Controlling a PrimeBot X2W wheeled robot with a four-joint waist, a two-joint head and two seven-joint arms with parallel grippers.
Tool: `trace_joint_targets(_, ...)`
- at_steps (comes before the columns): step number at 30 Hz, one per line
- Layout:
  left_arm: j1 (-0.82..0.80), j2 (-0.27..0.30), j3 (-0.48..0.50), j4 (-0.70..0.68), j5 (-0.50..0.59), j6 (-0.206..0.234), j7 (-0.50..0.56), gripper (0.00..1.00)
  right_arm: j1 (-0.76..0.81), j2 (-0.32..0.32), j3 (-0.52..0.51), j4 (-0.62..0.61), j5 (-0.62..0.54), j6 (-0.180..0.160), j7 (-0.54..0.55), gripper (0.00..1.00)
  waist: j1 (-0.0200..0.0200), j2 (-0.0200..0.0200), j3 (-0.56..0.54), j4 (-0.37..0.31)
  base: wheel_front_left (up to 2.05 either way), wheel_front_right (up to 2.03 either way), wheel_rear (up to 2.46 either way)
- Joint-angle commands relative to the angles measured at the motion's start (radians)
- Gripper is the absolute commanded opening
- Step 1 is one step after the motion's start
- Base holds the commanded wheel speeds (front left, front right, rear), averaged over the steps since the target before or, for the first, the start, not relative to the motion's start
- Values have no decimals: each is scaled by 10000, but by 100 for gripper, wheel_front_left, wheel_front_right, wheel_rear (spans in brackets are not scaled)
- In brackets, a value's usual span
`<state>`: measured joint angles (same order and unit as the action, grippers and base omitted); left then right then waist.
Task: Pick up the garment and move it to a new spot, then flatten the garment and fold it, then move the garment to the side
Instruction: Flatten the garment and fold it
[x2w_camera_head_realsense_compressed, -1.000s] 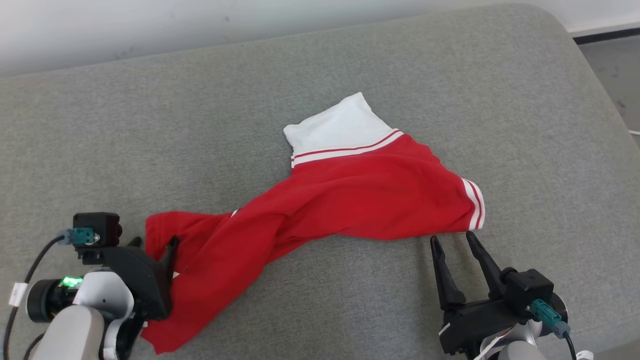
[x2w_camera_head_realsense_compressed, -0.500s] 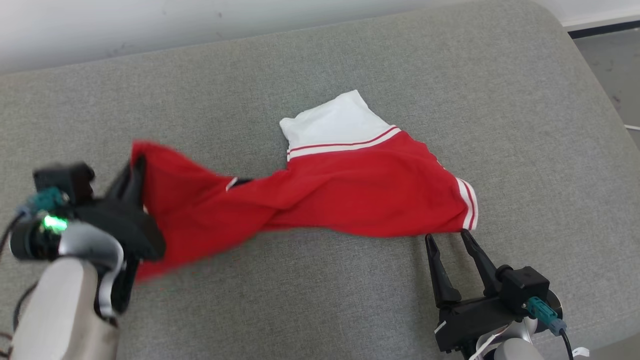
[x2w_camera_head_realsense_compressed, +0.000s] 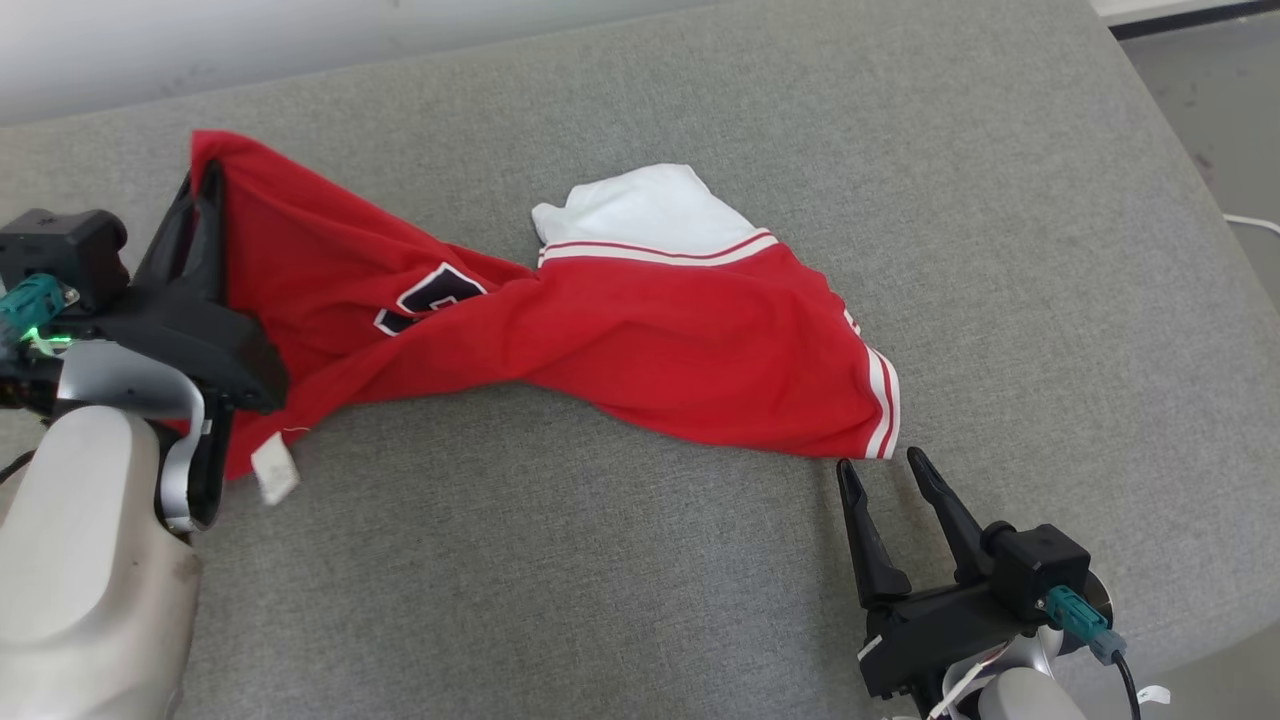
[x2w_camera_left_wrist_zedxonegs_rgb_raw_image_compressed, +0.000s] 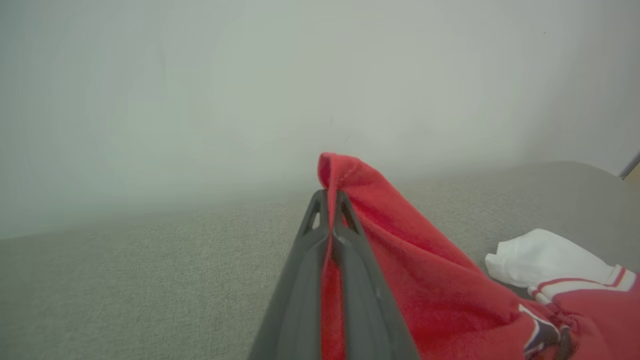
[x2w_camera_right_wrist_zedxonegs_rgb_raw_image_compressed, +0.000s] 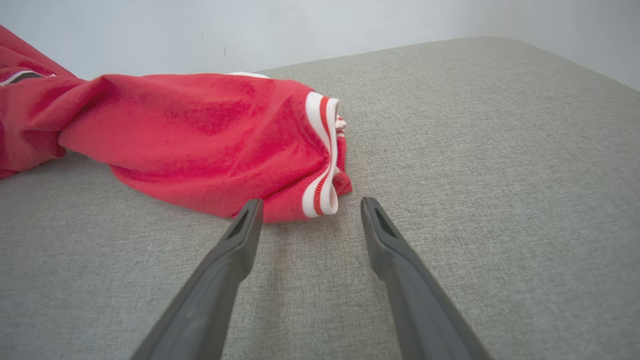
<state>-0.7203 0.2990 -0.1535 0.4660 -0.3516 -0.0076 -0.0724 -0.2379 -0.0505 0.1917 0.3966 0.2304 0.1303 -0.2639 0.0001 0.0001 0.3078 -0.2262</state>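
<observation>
On the grey upholstered counter (x2w_camera_head_realsense_compressed: 640, 560), the red garment (x2w_camera_head_realsense_compressed: 680, 340) is twisted and drawn out left to right across the middle.

Left end: the left tool (x2w_camera_head_realsense_compressed: 200, 185) has its fingers pressed together, pinching a red edge of the garment. The left wrist view confirms red cloth between the two fingers, with a small fold poking out past the tips. The pinched end is raised off the counter, and the cloth slopes down from it toward the middle. A white label (x2w_camera_head_realsense_compressed: 273, 470) hangs from the lower edge beside this tool. A dark patch with white trim (x2w_camera_head_realsense_compressed: 430, 298) shows on the sloping part.

Middle and rear: a white sleeve section (x2w_camera_head_realsense_compressed: 640, 210), bordered by red and white stripes, lies flat on the counter behind the red body.

Right end: the red body rests on the counter and ends in a red-and-white striped cuff (x2w_camera_head_realsense_compressed: 882, 400). The right tool (x2w_camera_head_realsense_compressed: 883, 462) has its fingers spread, with nothing between them, and its tips are just short of that cuff. Cannot tell whether the tips touch the counter.

A pale wall (x2w_camera_head_realsense_compressed: 200, 40) runs behind the counter.
</observation>
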Motion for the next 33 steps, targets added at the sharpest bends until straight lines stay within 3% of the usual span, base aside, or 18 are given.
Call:
trace_joint_targets(1, -116, 85, 5, 295, 122, 101, -77, 0, -52, 5, 24, -25, 22, 6, -5, 100, -1, -1, 104, -64, 0, 0, 0)
trace_joint_targets(2, -116, 85, 5, 295, 122, 101, -77, 0, -52, 5, 24, -25, 22, 6, -5, 100, -1, -1, 104, -64, 0, 0, 0)
trace_joint_targets(3, -131, 103, -15, 515, 143, 140, -88, 32, -57, 3, 26, -25, 9, 6, -5, 100, -1, -1, 125, -63, 0, 0, 0)
trace_joint_targets(4, -159, 92, -17, 719, 151, 173, -140, 100, -62, 5, 19, -22, -10, 6, -5, 100, -1, -1, 144, -55, 0, 0, 0)
trace_joint_targets(11, 185, -201, 101, 1431, -139, 284, -675, 100, 40, 3, -204, 87, -220, 6, -6, 100, -1, -1, -22, 299, 0, 0, 0)
trace_joint_targets(16, 991, -446, 253, 1049, -494, 75, -1488, 100, 201, 3, -442, 173, -345, 6, -6, 100, -1, -1, -439, 679, 0, 0, 0)
trace_joint_targets(24, 3077, -761, 559, -1202, -309, -410, -1927, 100, 552, 2, -873, 108, -662, 6, 7, 100, -1, -1, -1087, 1290, 0, 0, 0)
trace_joint_targets(28, 4391, -1258, 1160, -2787, 241, -431, -1918, 100, 680, 2, -1051, -13, -759, 6, 67, 100, -1, -1, -1294, 1591, 0, 0, 0)
trace_joint_targets(33, 5613, -1924, 1749, -3666, 691, -626, -1919, 100, 721, 2, -1203, -146, -870, 6, 222, 100, -1, -1, -1447, 1875, 0, 0, 0)
